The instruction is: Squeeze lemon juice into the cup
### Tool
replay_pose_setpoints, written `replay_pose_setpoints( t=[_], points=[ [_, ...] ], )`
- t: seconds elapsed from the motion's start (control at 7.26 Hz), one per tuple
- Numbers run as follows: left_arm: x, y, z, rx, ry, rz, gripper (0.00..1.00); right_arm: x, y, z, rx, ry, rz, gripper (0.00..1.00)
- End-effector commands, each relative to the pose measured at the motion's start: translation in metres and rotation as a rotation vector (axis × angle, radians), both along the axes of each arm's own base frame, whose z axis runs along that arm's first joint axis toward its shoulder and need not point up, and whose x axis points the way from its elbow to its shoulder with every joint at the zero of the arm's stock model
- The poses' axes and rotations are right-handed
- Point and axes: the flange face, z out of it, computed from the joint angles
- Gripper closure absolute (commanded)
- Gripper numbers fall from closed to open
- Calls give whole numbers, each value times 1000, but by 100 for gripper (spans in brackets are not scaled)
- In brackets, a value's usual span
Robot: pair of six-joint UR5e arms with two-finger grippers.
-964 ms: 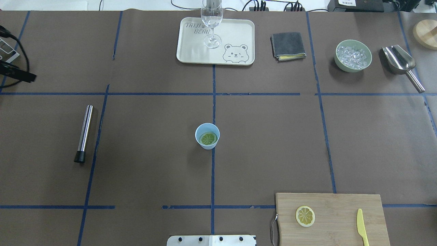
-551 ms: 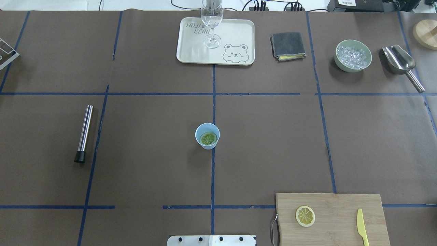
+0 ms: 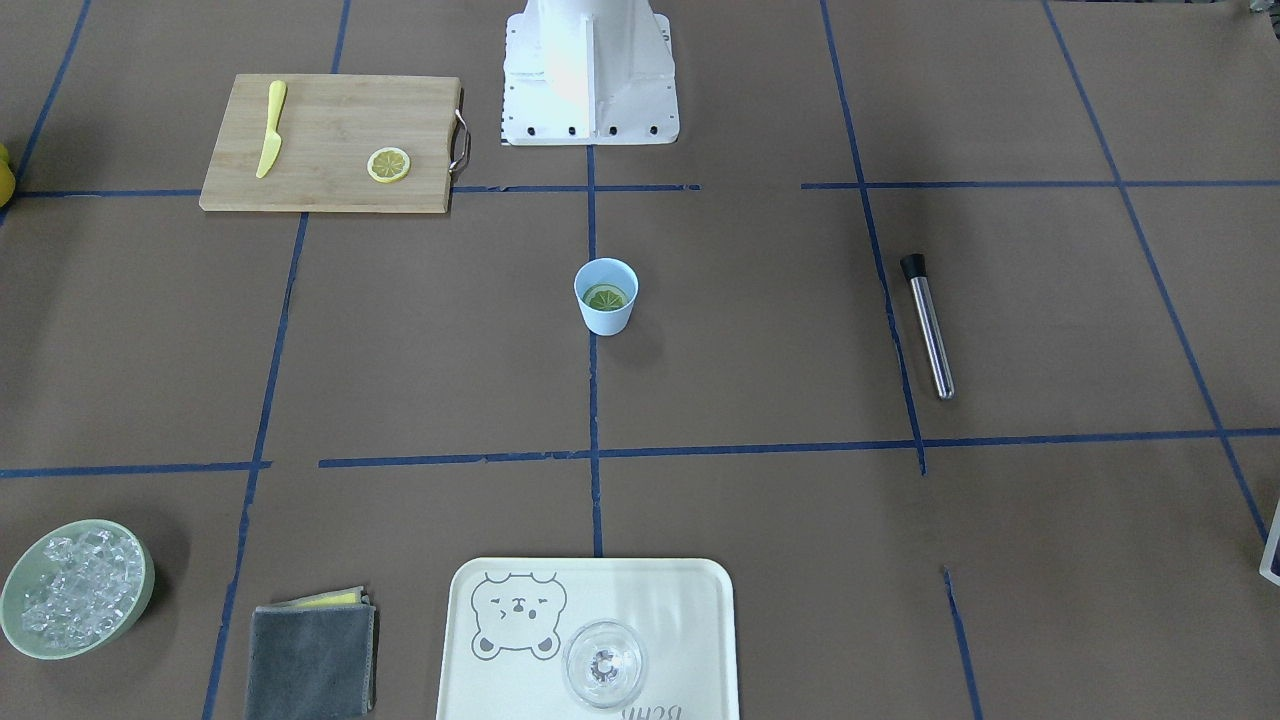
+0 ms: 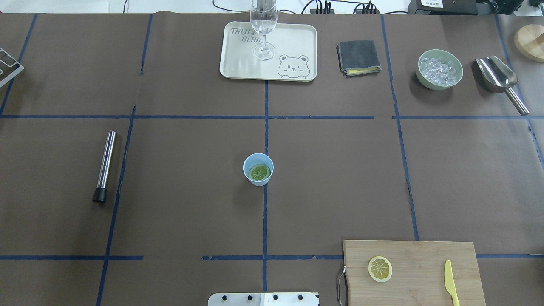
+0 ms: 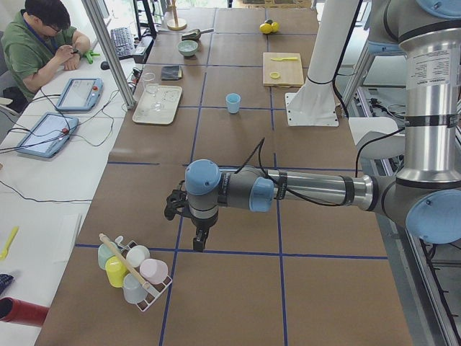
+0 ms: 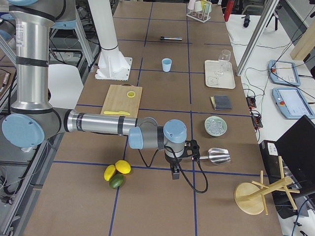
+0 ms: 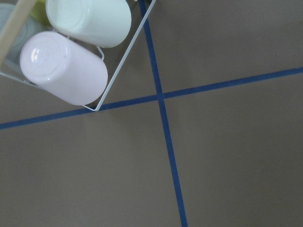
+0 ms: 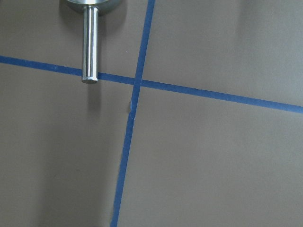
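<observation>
Blue cup (image 4: pixel 258 179) sits mid-table on the centre tape line, same spot as a second ago, with one lime slice (image 4: pixel 259 172) lying flat inside it

Diff vs 1 s ago: in the overhead view the dark bit of the left arm (image 5: pixel 310 189) at the left edge is gone; nothing on the table moved

Count: 2 slices in all, the other slice (image 4: pixel 380 268) on the board (image 4: pixel 416 253) next to 1 yellow knife (image 4: pixel 450 276); 1 cup, 1 glass (image 4: pixel 264 25) on 1 tray (image 4: pixel 238 59), 1 grey cloth (image 4: pixel 358 55), 1 bowl (image 4: pixel 438 86) of ice, 1 scoop (image 4: pixel 497 74), 1 steel rod (image 4: pixel 105 163)

Left gripper (image 5: pixel 198 244) hangs beside the mug rack (image 5: pixel 155 295), right gripper (image 6: pixel 173 174) beside the scoop handle, both well apart from the cup; only the side views show them, both holding nothing, but can't tell how far open either is
</observation>
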Motion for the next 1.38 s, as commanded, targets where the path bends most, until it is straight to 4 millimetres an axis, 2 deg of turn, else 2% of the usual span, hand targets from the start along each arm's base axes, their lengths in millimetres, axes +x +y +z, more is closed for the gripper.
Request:
replay_pose_setpoints(
  t=[0.0,0.41,0.96,1.24],
  points=[
    [-2,2,-3,-8,-21,-4,0,0,1,-2,3,-2,0,0],
    [0,-2,-10,11,-18,-2,0,0,1,-2,3,-2,0,0],
    [-1,0,-3,-2,-19,-3,0,0,1,-1,0,-3,1,0],
    [-1,0,-5,1,-18,-3,0,5,0,-14,26,-22,6,0]
  ],
)
